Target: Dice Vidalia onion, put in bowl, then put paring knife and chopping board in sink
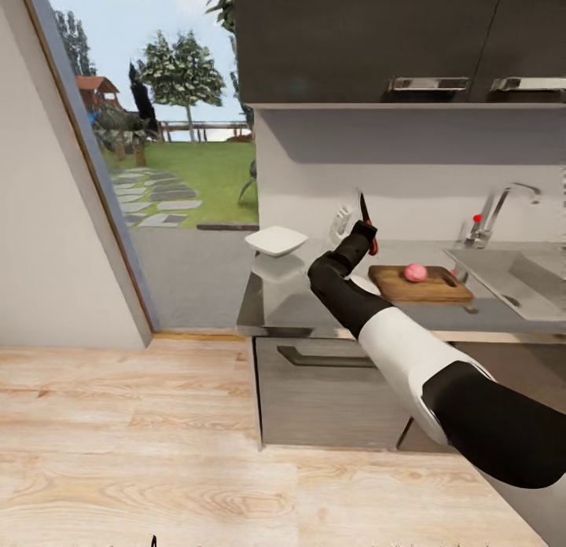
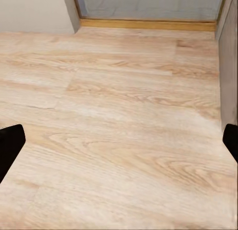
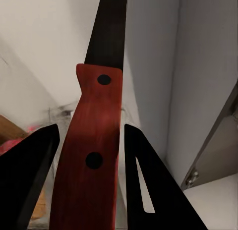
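The pinkish-red Vidalia onion [image 1: 415, 273] rests on the brown chopping board [image 1: 440, 288], which lies on the grey countertop [image 1: 299, 311] beside the sink [image 1: 515, 276]. My right gripper [image 1: 366, 234] hovers above the countertop just left of the board, shut on the paring knife [image 1: 365, 214], blade pointing up. In the right wrist view the knife's red handle [image 3: 91, 150] sits between the black fingers [image 3: 148, 185], with the dark blade rising above it. The white bowl [image 1: 276, 241] stands at the countertop's left end. Over wooden floor, my left gripper [image 2: 119, 141] is open and holds nothing.
A chrome tap [image 1: 495, 209] with a red knob stands behind the sink. Dark wall cabinets [image 1: 393, 36] hang above the counter. A glass door [image 1: 157, 138] to the garden is at the left. Wooden floor [image 1: 126, 445] spreads in front of the cabinets.
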`<state>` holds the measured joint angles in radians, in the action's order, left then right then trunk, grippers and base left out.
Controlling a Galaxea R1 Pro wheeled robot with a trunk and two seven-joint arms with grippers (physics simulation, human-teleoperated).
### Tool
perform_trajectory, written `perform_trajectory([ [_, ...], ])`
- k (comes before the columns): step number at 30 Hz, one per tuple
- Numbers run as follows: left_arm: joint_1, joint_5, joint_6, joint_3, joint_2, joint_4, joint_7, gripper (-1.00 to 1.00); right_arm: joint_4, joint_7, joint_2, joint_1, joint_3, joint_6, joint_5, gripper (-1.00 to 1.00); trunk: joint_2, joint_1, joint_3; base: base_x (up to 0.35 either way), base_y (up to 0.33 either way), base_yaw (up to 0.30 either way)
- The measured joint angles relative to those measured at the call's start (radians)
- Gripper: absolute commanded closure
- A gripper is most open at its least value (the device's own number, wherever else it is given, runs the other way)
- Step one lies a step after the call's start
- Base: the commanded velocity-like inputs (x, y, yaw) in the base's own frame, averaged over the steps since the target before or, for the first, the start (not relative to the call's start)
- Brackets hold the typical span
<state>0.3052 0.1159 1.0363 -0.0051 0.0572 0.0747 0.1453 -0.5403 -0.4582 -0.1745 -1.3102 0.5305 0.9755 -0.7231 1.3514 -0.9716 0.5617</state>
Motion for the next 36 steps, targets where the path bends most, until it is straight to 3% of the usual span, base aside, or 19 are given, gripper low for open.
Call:
perform_trajectory([
  [6, 0.000, 0.001, 0.000, 0.000, -0.004, 0.000, 0.000, -1.00, 0.024, -0.002, 0.000, 0.000, 0.007, 0.001, -0.002, 1.00, 0.000, 0.000, 0.000, -0.182, -0.278, 0.000],
  [10, 0.000, 0.000, 0.000, 0.000, -0.004, 0.000, 0.000, -1.00, 0.027, -0.002, 0.000, 0.000, 0.042, 0.002, -0.003, 1.00, 0.000, 0.000, 0.000, -0.238, -0.247, 0.000],
  [18, 0.000, 0.001, 0.000, 0.001, -0.004, 0.000, 0.001, -1.00, 0.036, -0.002, 0.000, 0.001, 0.059, 0.001, -0.004, 1.00, 0.000, 0.000, 0.000, -0.073, -0.301, 0.000],
  [23, 0.000, 0.001, 0.000, 0.002, -0.005, 0.000, 0.001, -1.00, 0.036, -0.002, 0.000, 0.006, 0.143, 0.000, -0.004, 1.00, 0.000, 0.000, 0.000, -0.002, -0.318, 0.000],
  [26, 0.000, 0.001, 0.000, 0.002, -0.005, 0.000, 0.001, -1.00, 0.036, -0.002, 0.000, 0.007, 0.169, -0.002, -0.003, 1.00, 0.000, 0.000, 0.000, 0.000, -0.318, 0.000],
  [36, 0.000, 0.001, 0.000, 0.002, -0.005, 0.000, 0.001, -1.00, 0.036, 0.000, 0.000, 0.043, 0.180, -0.005, -0.001, 1.00, 0.000, 0.000, 0.000, 0.000, -0.319, 0.000],
])
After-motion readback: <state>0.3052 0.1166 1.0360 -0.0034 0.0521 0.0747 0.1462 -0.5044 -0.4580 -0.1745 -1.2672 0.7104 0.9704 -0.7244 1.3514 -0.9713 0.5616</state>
